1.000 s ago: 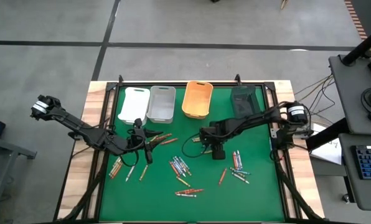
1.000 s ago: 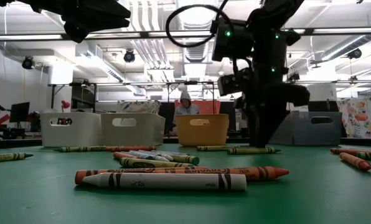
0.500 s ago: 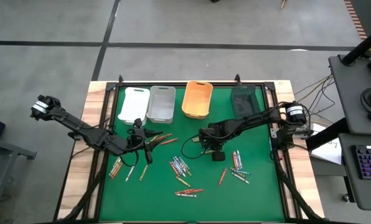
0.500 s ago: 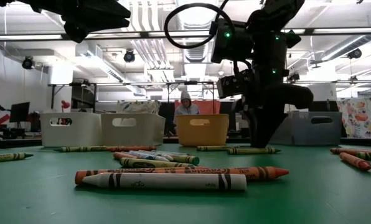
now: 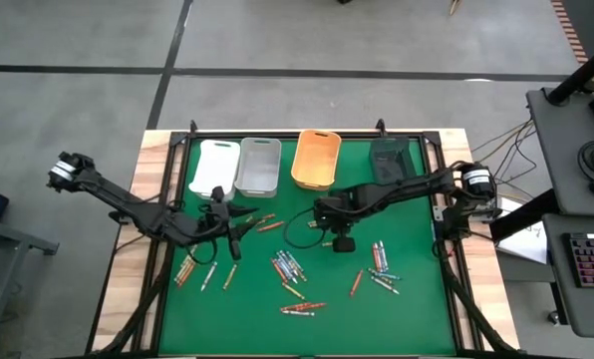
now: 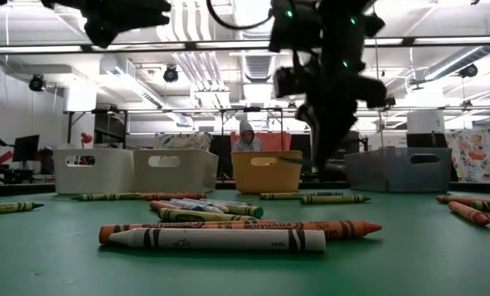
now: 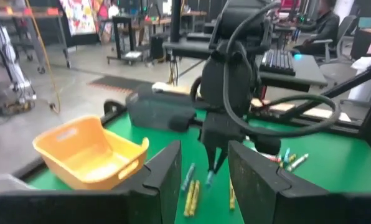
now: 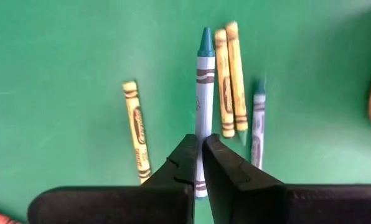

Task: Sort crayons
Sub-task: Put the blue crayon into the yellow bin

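Several crayons lie in loose groups on the green table [image 5: 417,299]: one group at the middle [image 5: 289,267], one to the right [image 5: 380,257], one on the left [image 5: 192,269]. My right gripper [image 5: 342,242] hangs above the table's middle, pointing steeply down and shut on a blue-tipped crayon [image 8: 204,81]. The left wrist view shows the same gripper [image 7: 211,155] from the front. My left gripper [image 5: 229,217] is held level over the table's left part. Its fingers [image 7: 167,180] stand open with nothing between them. My right gripper pinches the blue-tipped crayon's white paper wrap [image 8: 202,124] between its two fingers, toward the blunt end. The fingers come from above, slanting down. The pointed blue end [image 8: 205,34] sticks out beyond the fingertips, and the crayon is lifted clear of the table.
Four bins stand in a row along the far edge: white [image 5: 214,168], grey [image 5: 258,166], orange [image 5: 315,160] and black [image 5: 392,160]. Yellow crayons [image 8: 229,81] lie on the table right under the held one. A person sits in the room beyond the table [image 6: 245,140].
My right gripper has risen from the table's middle, and the blue-tipped crayon has come up clear of the table with it. It has also shifted slightly toward the far left.
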{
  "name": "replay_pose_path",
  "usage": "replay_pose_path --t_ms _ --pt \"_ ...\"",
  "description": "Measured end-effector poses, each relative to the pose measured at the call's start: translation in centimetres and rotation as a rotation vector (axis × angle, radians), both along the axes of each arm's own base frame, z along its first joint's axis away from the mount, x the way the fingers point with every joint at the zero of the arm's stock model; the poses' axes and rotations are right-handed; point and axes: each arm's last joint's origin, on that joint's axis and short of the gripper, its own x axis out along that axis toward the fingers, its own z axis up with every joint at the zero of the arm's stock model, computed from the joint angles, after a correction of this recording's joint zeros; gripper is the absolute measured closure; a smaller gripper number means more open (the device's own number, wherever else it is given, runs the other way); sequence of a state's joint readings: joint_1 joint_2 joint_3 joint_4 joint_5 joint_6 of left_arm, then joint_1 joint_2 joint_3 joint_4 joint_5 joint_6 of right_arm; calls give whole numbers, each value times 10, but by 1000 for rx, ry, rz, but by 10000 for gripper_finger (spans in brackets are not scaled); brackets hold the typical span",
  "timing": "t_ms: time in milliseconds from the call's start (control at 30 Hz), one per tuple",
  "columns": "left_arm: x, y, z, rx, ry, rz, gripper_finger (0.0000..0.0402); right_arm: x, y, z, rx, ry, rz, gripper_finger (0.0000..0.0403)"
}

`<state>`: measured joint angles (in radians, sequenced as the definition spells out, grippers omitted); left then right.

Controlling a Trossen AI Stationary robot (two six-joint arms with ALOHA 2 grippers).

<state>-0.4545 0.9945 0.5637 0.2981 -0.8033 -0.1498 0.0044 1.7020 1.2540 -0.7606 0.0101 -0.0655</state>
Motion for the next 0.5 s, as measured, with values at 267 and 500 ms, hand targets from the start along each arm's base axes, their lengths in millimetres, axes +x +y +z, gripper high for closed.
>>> replay_pose_path --t_ms 267,500 --pt "-14 14 22 159 -20 22 287 24 -36 55 -74 -174 -42 391" --pt "-21 47 21 268 62 166 287 24 -114 78 -191 -257 -149 391"
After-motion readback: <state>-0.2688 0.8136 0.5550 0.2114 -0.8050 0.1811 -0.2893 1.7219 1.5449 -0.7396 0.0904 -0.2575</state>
